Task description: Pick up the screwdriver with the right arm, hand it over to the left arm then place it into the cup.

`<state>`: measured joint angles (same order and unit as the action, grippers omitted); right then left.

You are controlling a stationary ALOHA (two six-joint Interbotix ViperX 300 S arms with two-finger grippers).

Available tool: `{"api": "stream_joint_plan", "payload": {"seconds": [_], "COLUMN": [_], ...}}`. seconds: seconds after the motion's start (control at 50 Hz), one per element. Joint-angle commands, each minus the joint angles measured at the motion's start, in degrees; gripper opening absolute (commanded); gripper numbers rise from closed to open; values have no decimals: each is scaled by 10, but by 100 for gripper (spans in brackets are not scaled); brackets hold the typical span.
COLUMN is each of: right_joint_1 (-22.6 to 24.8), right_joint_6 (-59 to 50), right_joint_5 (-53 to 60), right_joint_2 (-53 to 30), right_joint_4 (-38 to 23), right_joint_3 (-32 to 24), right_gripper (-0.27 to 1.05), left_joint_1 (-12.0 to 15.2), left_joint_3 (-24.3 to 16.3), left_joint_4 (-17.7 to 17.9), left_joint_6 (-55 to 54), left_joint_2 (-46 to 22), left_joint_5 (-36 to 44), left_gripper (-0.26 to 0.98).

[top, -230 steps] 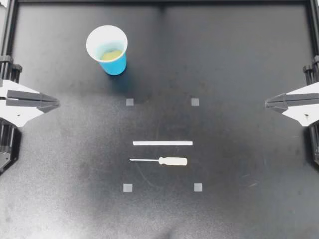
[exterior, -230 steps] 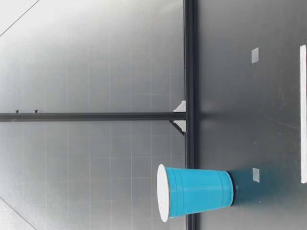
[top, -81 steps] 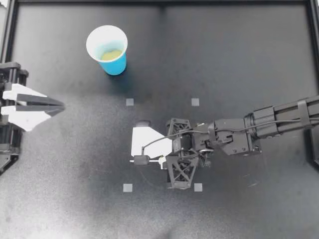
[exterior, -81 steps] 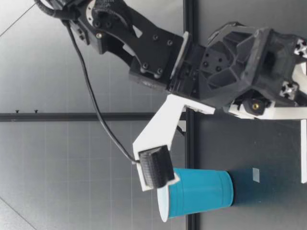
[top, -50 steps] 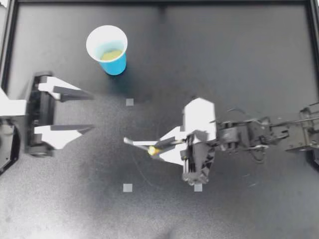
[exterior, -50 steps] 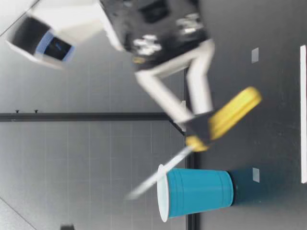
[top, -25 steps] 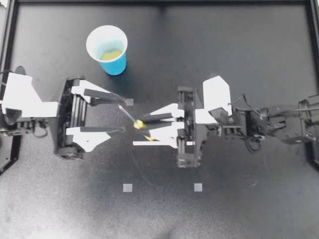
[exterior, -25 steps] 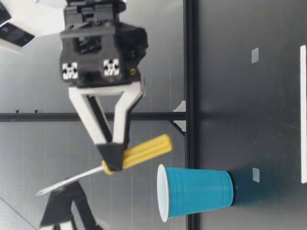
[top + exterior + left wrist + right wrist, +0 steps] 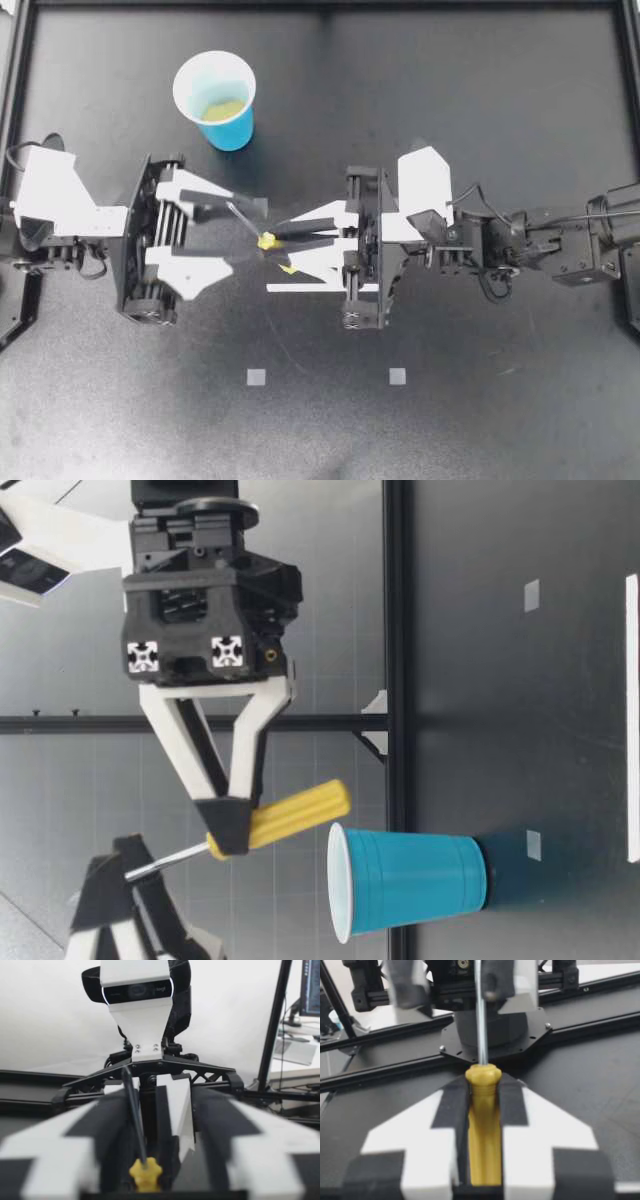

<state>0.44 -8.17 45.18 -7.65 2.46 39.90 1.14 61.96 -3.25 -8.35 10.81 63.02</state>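
Pickup is done: right hand pinches the screwdriver mid-frame, its shaft inside the spread left hand; transfer and upper-left cup remain.

Your right arm reaches in to the middle with its wrist level and held up in the air, jaws pointing straight at your left arm. Those jaws are pinched from both sides on the handle of the yellow-handled screwdriver. Your left arm is extended toward it at about the same height. Its jaws are spread wide, with one white finger on each side of the metal shaft, not gripping it. The two sets of fingertips nearly meet.
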Motion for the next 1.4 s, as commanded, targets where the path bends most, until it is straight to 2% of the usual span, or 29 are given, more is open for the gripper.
{"api": "stream_joint_plan", "payload": {"seconds": [0.0,0.16,0.42,0.56,0.8,0.86,1.0,1.14,1.26,1.38], "right_joint_1": [-4,-4,-4,-4,-4,-4,-4,-4,-4,-4], "right_joint_6": [0,0,-6,-7,-6,-5,-5,-6,-6,-5], "right_joint_5": [8,11,11,11,10,11,11,12,12,12], "right_joint_2": [16,20,18,19,25,33,56,94,125,144], "right_joint_4": [0,0,0,0,22,25,25,25,25,25], "right_joint_3": [-13,-12,-11,-11,-5,1,17,46,69,85], "right_gripper": [3,3,9,25,71,75,74,74,74,74], "left_joint_1": [0,1,1,0,0,1,5,30,63,102], "left_joint_3": [-5,-4,-4,-4,0,2,11,30,42,46], "left_joint_4": [-2,-2,-2,-2,5,7,23,76,120,146], "left_joint_6": [-2,-2,-2,-3,9,10,25,76,134,191], "left_joint_2": [4,4,4,4,4,4,11,25,43,59], "left_joint_5": [5,4,4,3,1,2,2,2,1,1], "left_gripper": [29,9,8,8,8,8,8,8,8,8]}}
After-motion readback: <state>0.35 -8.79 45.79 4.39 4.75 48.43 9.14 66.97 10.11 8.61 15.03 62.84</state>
